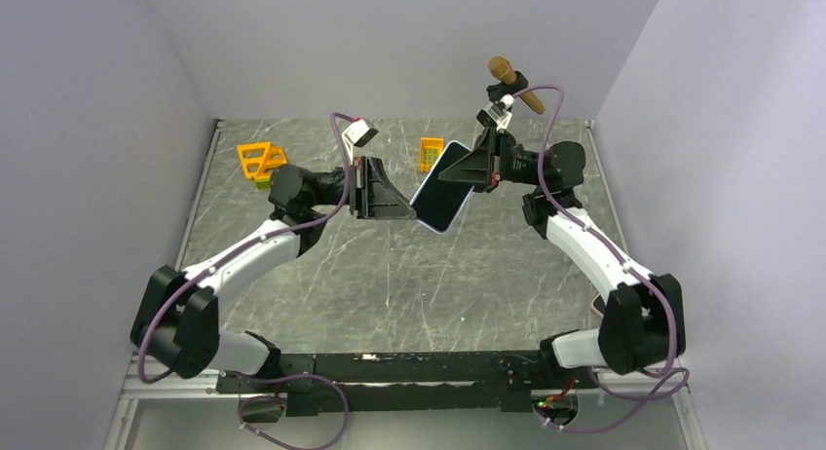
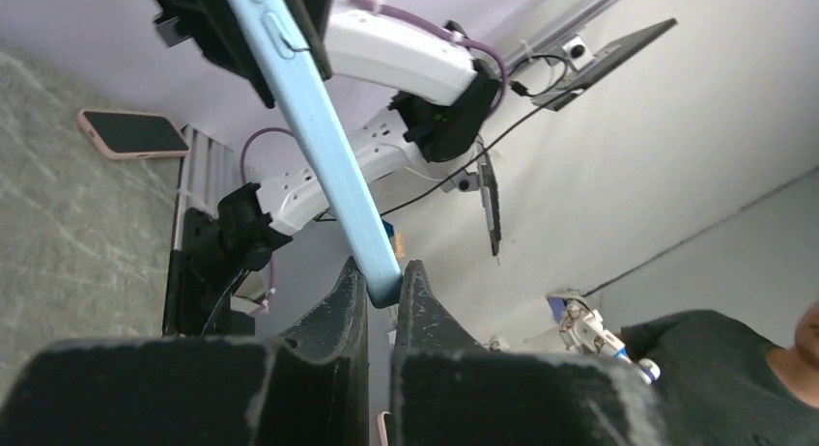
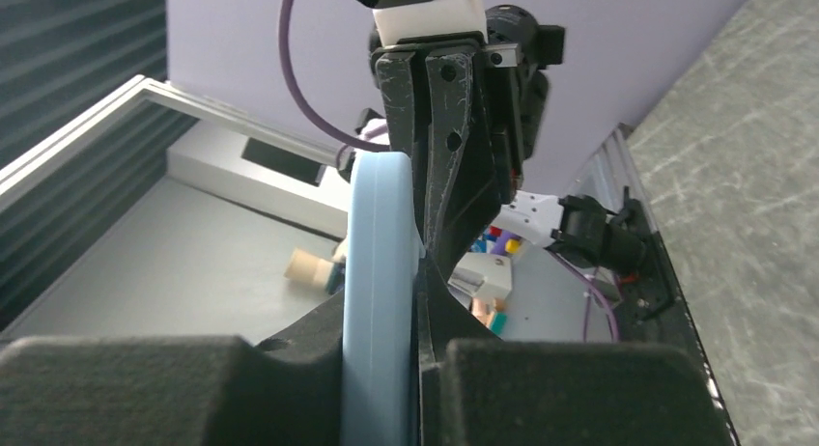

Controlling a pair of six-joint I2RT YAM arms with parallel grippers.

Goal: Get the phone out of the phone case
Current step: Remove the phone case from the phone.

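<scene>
The phone [image 1: 443,182], dark screen up, sits in a light blue phone case [image 1: 430,220] held tilted in the air over the middle of the table. My left gripper [image 1: 414,214] is shut on the case's lower end. In the left wrist view the case [image 2: 319,127] runs down as a thin blue edge into the left gripper [image 2: 384,282], pinched at its corner. My right gripper [image 1: 460,173] is shut on the upper end. In the right wrist view the case [image 3: 380,263] stands edge-on inside the right gripper [image 3: 381,306], with the left gripper [image 3: 444,147] behind it.
An orange toy [image 1: 260,162] lies at the back left and a small orange block [image 1: 431,153] at the back middle. A wooden-handled tool [image 1: 514,83] shows above the right wrist. A second phone in a pink case [image 2: 132,133] lies flat on the table.
</scene>
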